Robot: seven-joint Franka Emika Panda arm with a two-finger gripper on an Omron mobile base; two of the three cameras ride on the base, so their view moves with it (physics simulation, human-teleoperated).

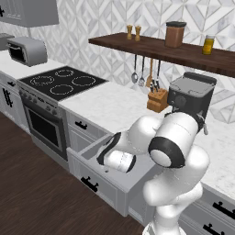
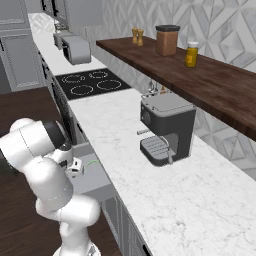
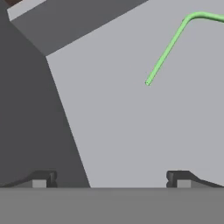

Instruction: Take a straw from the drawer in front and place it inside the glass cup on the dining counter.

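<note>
Hand view: reaching into drawer (image 3: 131, 131), gripper (image 3: 111, 179) spread wide, empty; next, shift over straw (image 3: 168, 46), close.

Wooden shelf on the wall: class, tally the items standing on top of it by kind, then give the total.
Small wooden shakers: 2
Brown canister with dark lid: 1
Yellow jar: 1
Total on the wooden shelf: 4

Looking forward and down from behind-left and behind-right, sharing the open drawer (image 1: 110, 176); looking close along the gripper (image 3: 111, 179) at its floor.
</note>
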